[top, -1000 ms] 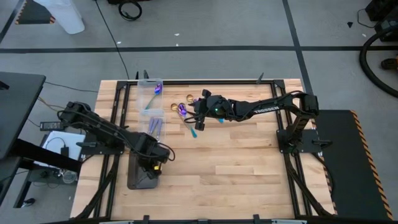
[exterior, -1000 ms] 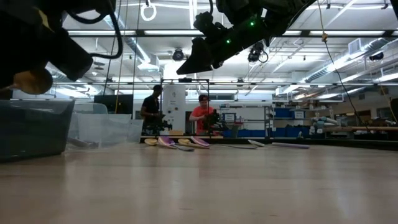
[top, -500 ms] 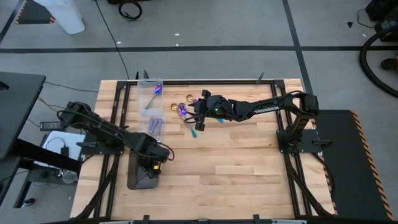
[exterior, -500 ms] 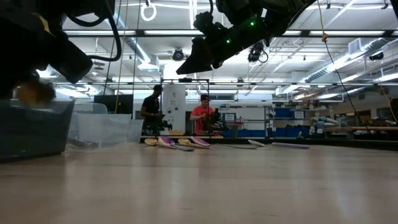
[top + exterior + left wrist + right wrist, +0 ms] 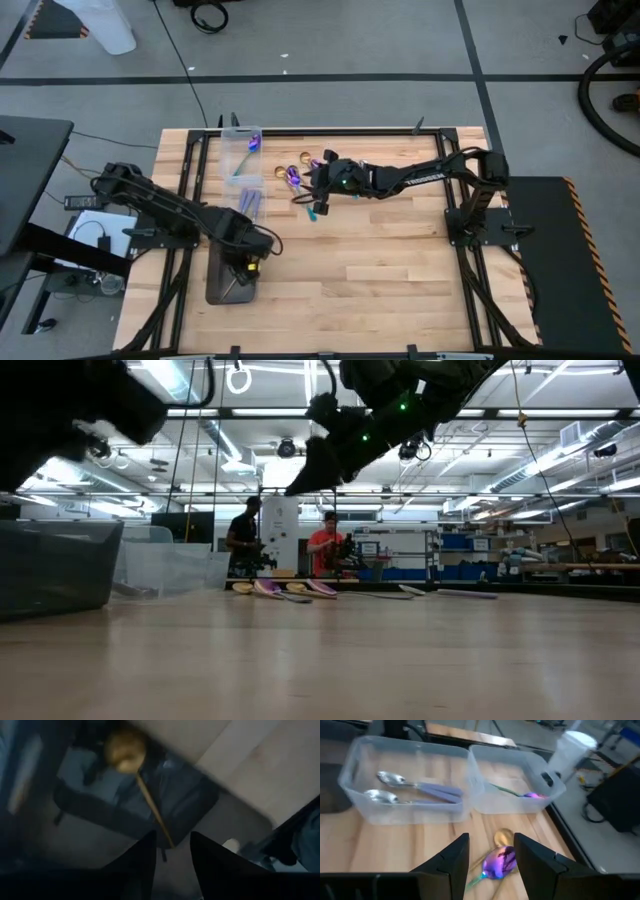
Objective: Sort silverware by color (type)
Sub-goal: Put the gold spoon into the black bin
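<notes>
Left gripper [image 5: 171,851] has released gold spoon [image 5: 134,775] into tray [image 5: 190,795].

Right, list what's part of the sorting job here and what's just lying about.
Part of the job:
- gold spoon in the dark grey tray, under the left gripper
- purple spoon before the right gripper
- silver spoons in the clear bin

Lying about:
- white jug on the floor
- floor cable

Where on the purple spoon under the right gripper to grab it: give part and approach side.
Likely the slim teal handle of the purple spoon, just behind the bowl, coming straight down with the open right gripper, fingers across the handle. The spoon lies flat; its bowl is broad, with a gold spoon close by. The left gripper is over the grey tray.
</notes>
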Motion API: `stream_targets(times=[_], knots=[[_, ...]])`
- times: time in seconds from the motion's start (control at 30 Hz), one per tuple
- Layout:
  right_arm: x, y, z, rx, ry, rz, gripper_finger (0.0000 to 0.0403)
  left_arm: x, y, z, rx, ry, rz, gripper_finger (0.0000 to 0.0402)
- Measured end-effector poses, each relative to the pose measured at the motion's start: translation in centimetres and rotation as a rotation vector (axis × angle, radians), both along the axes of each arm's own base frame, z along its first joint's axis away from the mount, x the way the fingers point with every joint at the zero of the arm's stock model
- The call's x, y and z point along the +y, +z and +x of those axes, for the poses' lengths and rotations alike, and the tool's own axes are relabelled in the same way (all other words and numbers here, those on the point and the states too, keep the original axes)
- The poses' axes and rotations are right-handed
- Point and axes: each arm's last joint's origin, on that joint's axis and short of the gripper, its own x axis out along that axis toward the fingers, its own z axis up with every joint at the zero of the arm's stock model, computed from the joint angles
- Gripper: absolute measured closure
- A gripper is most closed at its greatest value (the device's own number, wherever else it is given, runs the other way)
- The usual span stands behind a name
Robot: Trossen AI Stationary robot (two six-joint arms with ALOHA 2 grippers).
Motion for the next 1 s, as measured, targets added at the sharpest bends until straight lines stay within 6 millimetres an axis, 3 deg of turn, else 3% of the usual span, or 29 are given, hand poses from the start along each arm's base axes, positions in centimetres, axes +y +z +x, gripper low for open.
stream_targets(times=[0.17, 0.47, 0.83, 1.0], knots=[[-0.5, -1.6, 0.3, 0.028, -0.062, 0.055, 0.0238, 0.6, 1.7, 0.8, -0.091, -0.044, 0.069, 0.0274], [-2.5, -6.4, 0.0, 0.185, -0.223, 0.232, 0.0238, 1.9, 3.8, 1.5, -0.155, -0.129, 0.153, 0.0274], [-2.7, -10.0, 0.4, 0.29, -0.224, 0.274, 0.0238, 3.3, 4.0, 1.9, -0.175, -0.172, 0.178, 0.0274], [-2.6, -10.6, 0.3, 0.311, -0.239, 0.298, 0.0244, 3.3, 4.0, 1.8, -0.17, -0.187, 0.18, 0.0274]])
